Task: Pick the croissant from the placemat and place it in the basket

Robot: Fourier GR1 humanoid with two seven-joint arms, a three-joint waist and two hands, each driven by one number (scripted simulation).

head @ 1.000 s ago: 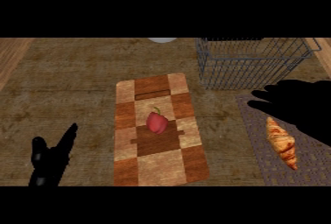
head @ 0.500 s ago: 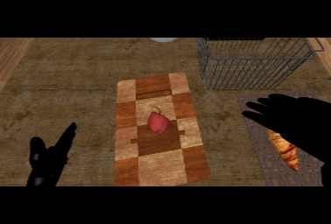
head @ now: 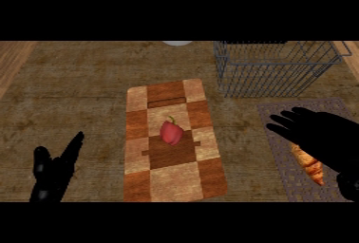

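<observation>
I find the croissant [head: 310, 166] lying on the grey placemat [head: 279, 182] at the table's right, partly under my right hand [head: 321, 136], whose fingers are spread straight and hold nothing. The left hand [head: 52, 171] rests open at lower left. I judge the croissant light, flaky and easily crushed — best taken across its thick middle, not the tapered tips.

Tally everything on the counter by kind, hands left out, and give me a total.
Food: 2, croissant and red pepper
Baskets: 1, wire basket
Flat mats and boards: 2, placemat and checkered board
Unclear: 1, white object cut off at the far edge
Total: 6
</observation>
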